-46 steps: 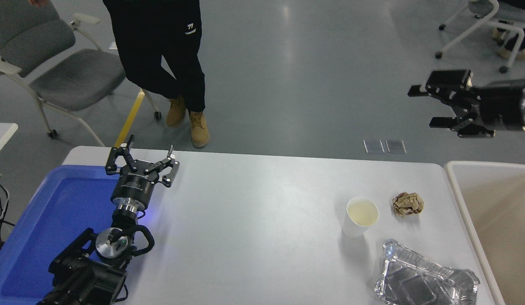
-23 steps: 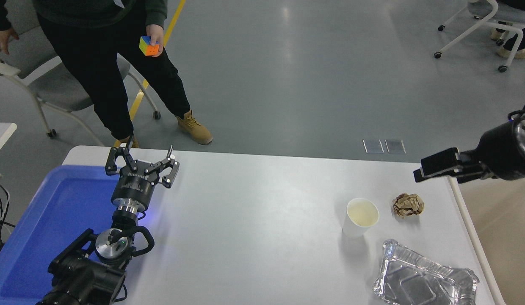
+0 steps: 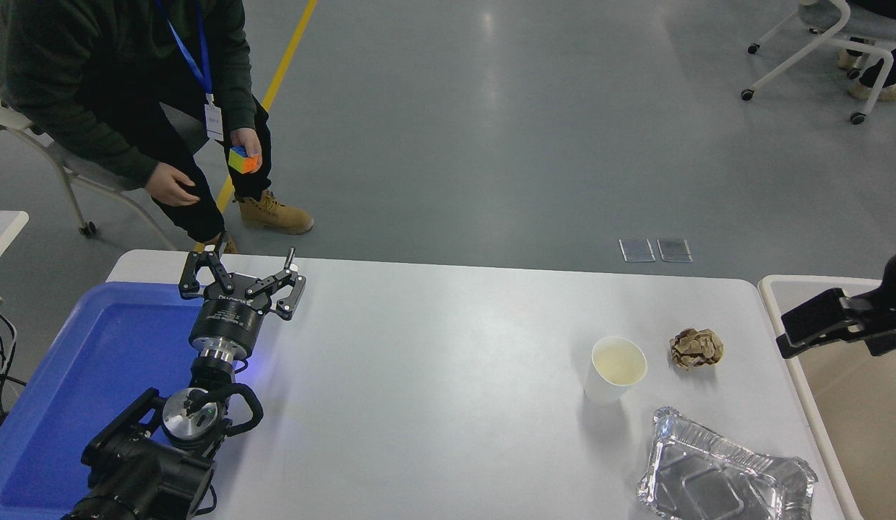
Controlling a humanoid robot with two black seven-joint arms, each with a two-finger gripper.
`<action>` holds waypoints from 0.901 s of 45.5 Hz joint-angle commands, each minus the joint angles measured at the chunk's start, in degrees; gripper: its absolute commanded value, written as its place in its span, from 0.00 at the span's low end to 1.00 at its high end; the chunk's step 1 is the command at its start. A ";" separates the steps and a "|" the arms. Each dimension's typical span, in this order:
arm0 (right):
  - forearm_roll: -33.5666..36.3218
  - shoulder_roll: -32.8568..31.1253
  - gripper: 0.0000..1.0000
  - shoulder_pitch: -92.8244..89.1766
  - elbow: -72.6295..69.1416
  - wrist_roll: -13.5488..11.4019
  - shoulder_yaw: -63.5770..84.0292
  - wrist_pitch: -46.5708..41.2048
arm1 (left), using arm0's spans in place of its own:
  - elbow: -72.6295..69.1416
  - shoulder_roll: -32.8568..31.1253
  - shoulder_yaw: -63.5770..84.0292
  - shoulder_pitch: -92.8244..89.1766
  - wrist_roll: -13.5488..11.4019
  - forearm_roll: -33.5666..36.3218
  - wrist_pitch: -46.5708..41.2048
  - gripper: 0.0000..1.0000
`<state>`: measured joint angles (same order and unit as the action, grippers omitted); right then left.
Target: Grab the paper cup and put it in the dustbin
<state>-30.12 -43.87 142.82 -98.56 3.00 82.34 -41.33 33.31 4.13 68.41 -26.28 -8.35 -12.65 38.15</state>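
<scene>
Crinkling silver just beside the paper cup (image 3: 615, 368), nearest me, lies a dented foil tray (image 3: 722, 477). That cup, white and tapered, stands upright on the white table (image 3: 433, 375), a crumpled brown paper ball (image 3: 696, 348) close to its right. My right gripper (image 3: 816, 326) hangs over the beige dustbin's rim (image 3: 798, 375); I cannot tell its spread. My left gripper (image 3: 242, 278) is splayed wide over the blue tray (image 3: 79, 375).

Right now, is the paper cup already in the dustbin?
No, the paper cup stands upright on the white table, left of the brown paper ball, outside the dustbin.
</scene>
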 commanded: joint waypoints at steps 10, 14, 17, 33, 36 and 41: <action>7.88 0.45 1.00 3.95 -1.02 -0.01 3.26 -2.70 | 0.00 0.00 0.05 0.00 0.00 0.00 0.00 0.99; 7.88 0.54 1.00 3.95 -1.02 -0.01 3.08 -2.35 | 0.00 0.00 0.05 0.00 0.00 0.00 0.00 0.99; 7.79 0.98 1.00 3.87 -0.93 -0.01 2.65 -1.65 | 0.00 0.00 0.05 0.00 0.00 0.00 0.00 0.99; 7.35 11.96 1.00 -6.14 3.46 -0.01 -2.27 11.97 | 0.00 0.00 -0.04 0.00 0.00 0.00 0.00 0.99; 7.35 14.42 1.00 -10.01 5.92 -0.01 -4.55 13.03 | 0.00 0.00 -0.03 0.00 0.00 0.00 0.00 0.99; 7.53 18.11 1.00 -15.55 9.87 0.08 -7.55 13.64 | 0.00 0.00 0.05 0.00 0.00 0.00 0.00 0.99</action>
<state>-22.68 -33.34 137.26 -94.97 3.02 79.90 -32.23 33.31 4.13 68.42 -26.28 -8.35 -12.66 38.14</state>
